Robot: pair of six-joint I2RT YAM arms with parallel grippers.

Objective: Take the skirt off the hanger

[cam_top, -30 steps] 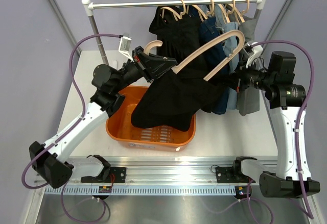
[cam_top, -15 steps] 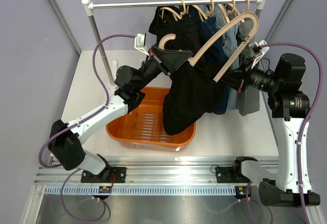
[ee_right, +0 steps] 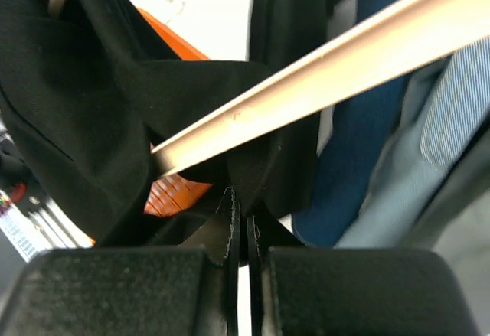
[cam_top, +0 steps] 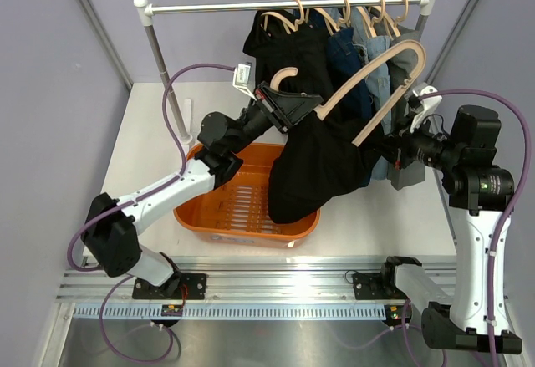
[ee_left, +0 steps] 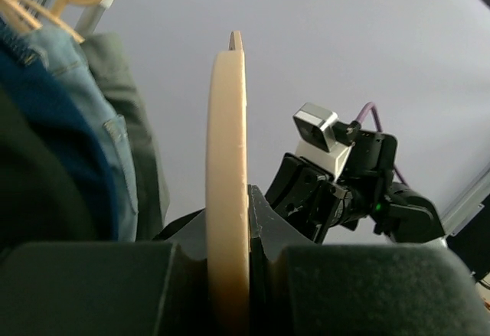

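We note the hanger [cam_top: 368, 79] lying on a diagonal between the arms. The left jaws are clamped on its neck by the hook, and the right jaws are pinched shut on a fold of the black skirt [cam_top: 313, 170] at the far end. The skirt sags below and left of the right jaws, over the orange basket [cam_top: 209, 216]. We judge the pull must run along that diagonal.

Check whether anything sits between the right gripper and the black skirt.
Nothing visible does. The right gripper is shut on a fold of the black skirt, just below one arm of the hanger. The left gripper clamps that hanger.
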